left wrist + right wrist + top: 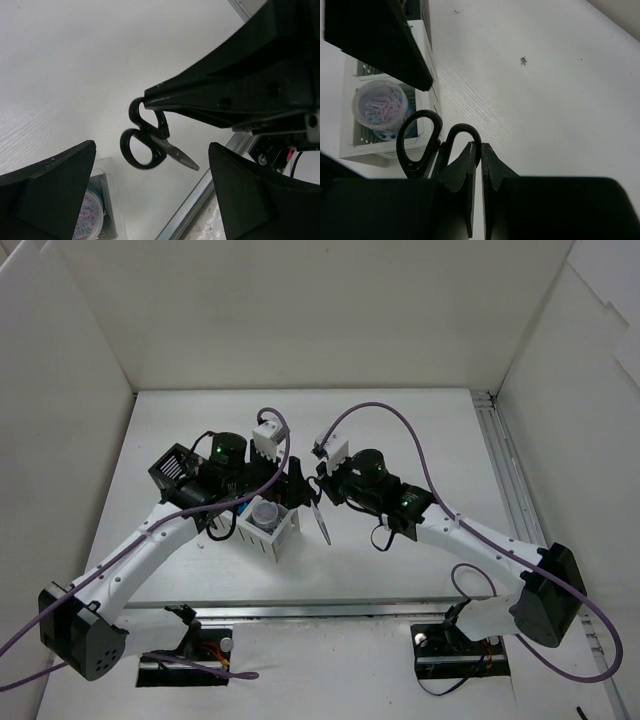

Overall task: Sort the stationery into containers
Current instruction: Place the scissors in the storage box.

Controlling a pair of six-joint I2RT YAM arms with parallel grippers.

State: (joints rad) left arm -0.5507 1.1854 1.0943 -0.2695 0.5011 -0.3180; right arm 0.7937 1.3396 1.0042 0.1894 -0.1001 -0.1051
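**Left gripper [151, 150] spread, scissors [167, 149] pinched by right gripper [481, 150]**

Left gripper: fingers [55, 185] wide apart, holding nothing. They frame the scissors without touching them, as far as I can tell. White mesh box [350, 145] sits left of tabletop [420, 440] centre, toward the near edge. Clear jar [377, 102] of paper clips is already in it. Scissors hang in the air just right of that box, blades shut, tips toward the near edge. Right gripper: fingers pressed together on one handle loop, other loop free.

Handling, my read: stiff, lightish, blade-heavy, so they'll swing on a single-loop pinch. Smooth plastic may slip. Better hold is across both handles near the pivot, or across the closed blades. Lower blades-first into a box.
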